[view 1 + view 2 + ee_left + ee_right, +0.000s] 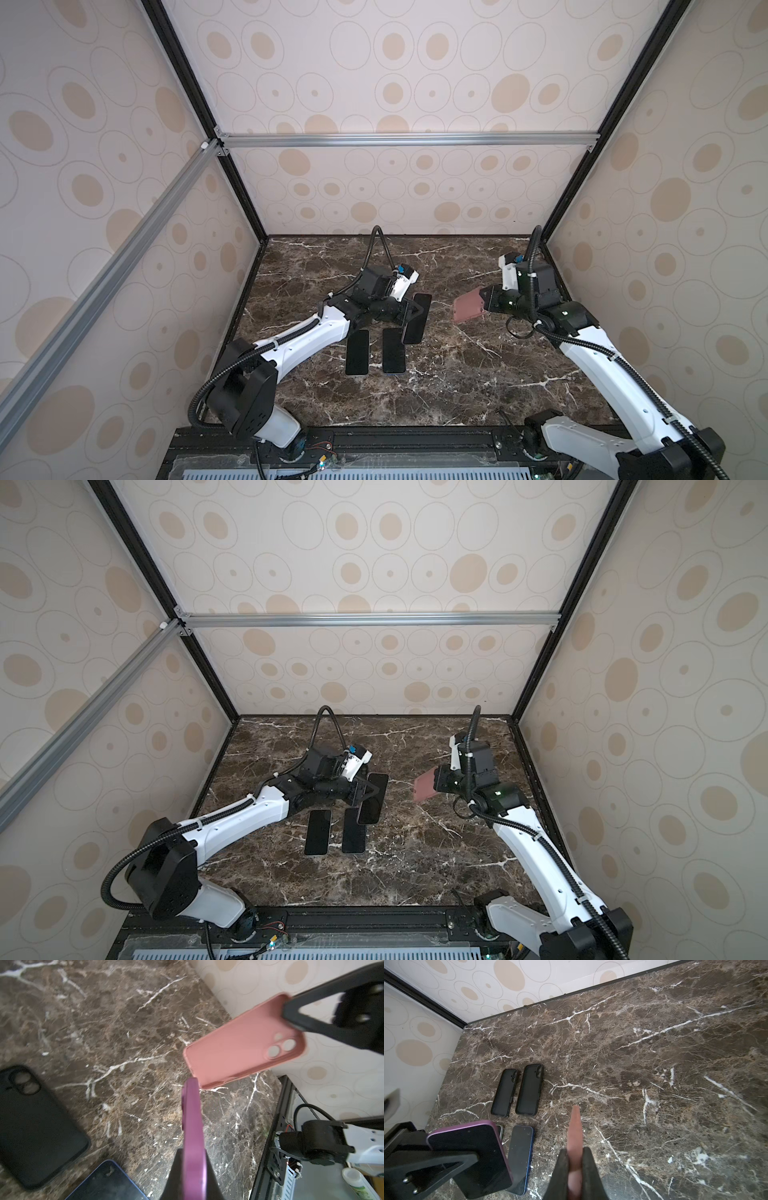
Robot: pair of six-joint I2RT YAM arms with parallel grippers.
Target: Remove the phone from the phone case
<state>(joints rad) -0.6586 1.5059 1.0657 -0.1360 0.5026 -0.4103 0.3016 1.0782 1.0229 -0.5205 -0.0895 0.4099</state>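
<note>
My left gripper (411, 314) is shut on a purple phone (419, 305) with a dark screen, held above the marble table; the phone shows edge-on between the jaws in the left wrist view (192, 1118). My right gripper (483, 307) is shut on an empty pink phone case (467, 309), held in the air to the right of the phone and apart from it. The case's hollow inside and camera holes face the left wrist view (239, 1053). In the right wrist view the case (575, 1126) is edge-on and the phone (471, 1151) hangs at the left.
Two bare phones (357, 353) (393, 351) lie side by side on the marble table (457, 374) just in front of the held phone. Two black cases (505, 1092) (529, 1088) lie beside them, hidden under the left arm in both top views. Walls close in the table's back and sides.
</note>
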